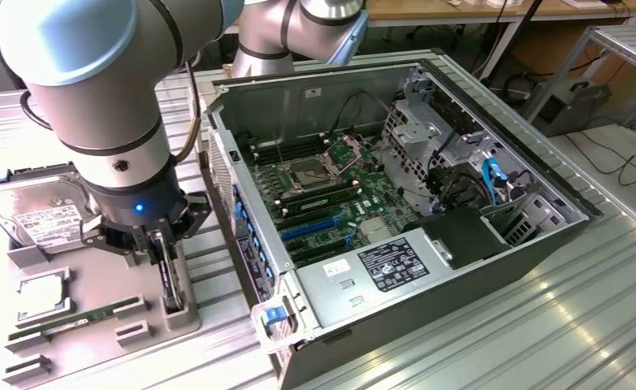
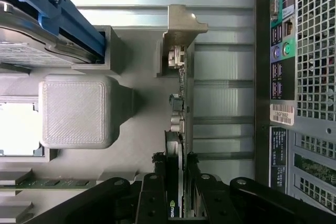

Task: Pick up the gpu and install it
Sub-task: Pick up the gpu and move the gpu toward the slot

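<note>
The pick-up is judged to be in hand: the black hand (image 1: 157, 244) is clamped on the thin dark gpu card (image 2: 178, 103). The card stands on edge in a grey plastic holder (image 1: 177, 313) beside the open computer case (image 1: 404, 268). Its long axis is laid along the case's side, thin edge upward. A straight upward lift is called for.

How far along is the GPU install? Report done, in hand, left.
Done: the gripper straddles the gpu, jaws seemingly closed on it. In hand: the gpu stands in its grey holder, not yet lifted. Left: the gpu is not in the open computer case.
</note>
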